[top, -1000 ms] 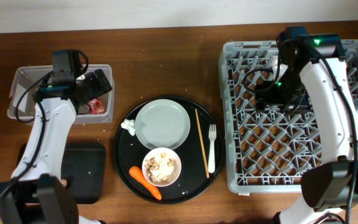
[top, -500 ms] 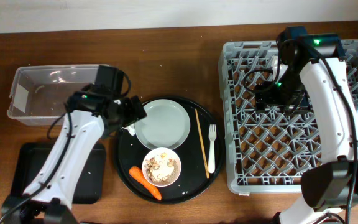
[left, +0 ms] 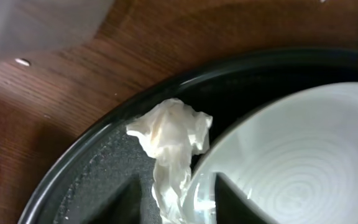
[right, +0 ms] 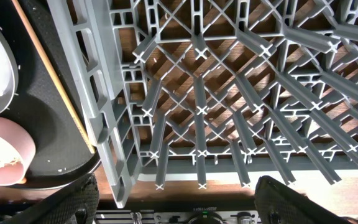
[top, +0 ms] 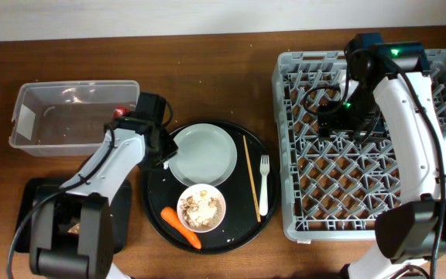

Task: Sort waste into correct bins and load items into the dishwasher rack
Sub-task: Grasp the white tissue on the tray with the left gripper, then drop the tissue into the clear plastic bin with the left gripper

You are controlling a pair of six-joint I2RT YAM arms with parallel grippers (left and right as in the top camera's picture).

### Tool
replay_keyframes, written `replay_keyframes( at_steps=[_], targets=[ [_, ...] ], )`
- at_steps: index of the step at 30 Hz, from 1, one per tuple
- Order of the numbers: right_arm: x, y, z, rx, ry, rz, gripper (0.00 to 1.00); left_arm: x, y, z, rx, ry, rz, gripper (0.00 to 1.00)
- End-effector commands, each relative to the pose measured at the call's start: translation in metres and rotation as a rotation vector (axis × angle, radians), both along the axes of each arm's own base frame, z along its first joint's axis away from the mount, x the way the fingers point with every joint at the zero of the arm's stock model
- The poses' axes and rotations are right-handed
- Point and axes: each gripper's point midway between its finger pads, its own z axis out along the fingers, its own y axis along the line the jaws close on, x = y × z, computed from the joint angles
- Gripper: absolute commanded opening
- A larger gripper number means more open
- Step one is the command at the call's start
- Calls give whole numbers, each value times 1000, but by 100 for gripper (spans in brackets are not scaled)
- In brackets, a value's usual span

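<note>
A brown wooden table [top: 207, 77] borders a pale strip [top: 130, 15] beyond.

**Tight at the round tray's left edge, open wood along the far side**

The tissue wad [left: 169, 140] sits squeezed between the round black tray's rim [left: 73, 168] and the plate [left: 303, 168], against the plate's edge. The left gripper [left: 179, 186] has a finger on either side of it, with little slack. Bare tabletop [top: 207, 77] runs along the far edge. A narrow strip separates the tray from the rack [top: 282, 139]. Chopsticks [top: 250, 178] and fork [top: 264, 186] crowd the tray's right edge, and bowl [top: 201, 208] and carrot [top: 180, 227] fill its near edge. Upright pegs bar sideways passes under the right gripper [right: 178, 186], whose jaws stand wide with nothing between them.
</note>
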Motion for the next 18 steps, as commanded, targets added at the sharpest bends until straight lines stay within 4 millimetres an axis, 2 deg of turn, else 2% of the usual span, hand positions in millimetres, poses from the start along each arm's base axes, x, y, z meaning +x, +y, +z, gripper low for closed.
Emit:
replay_keyframes(
  at_steps=[1, 3, 5, 9, 11, 14, 18],
  targets=[
    [-2, -2, 5, -9, -17, 0, 84, -3, 1, -6, 10, 17, 6, 18],
    [-2, -2, 5, -9, -17, 0, 84, -4, 2, -7, 11, 20, 6, 15],
    [-2, -2, 5, -9, -17, 0, 84, -5, 2, -7, 12, 28, 6, 1],
    [-2, -2, 5, -9, -17, 0, 84, -9, 3, -5, 15, 41, 2, 0],
    [-2, -2, 5, -9, -17, 1, 84, -9, 3, 4, 15, 36, 1, 1],
    [-2, -2, 5, -9, -18, 3, 84, 0, 1, 39, 14, -36, -60, 1],
    [-1, -2, 5, -9, -19, 3, 84, 13, -1, 99, 21, -196, -165, 1]
  ],
)
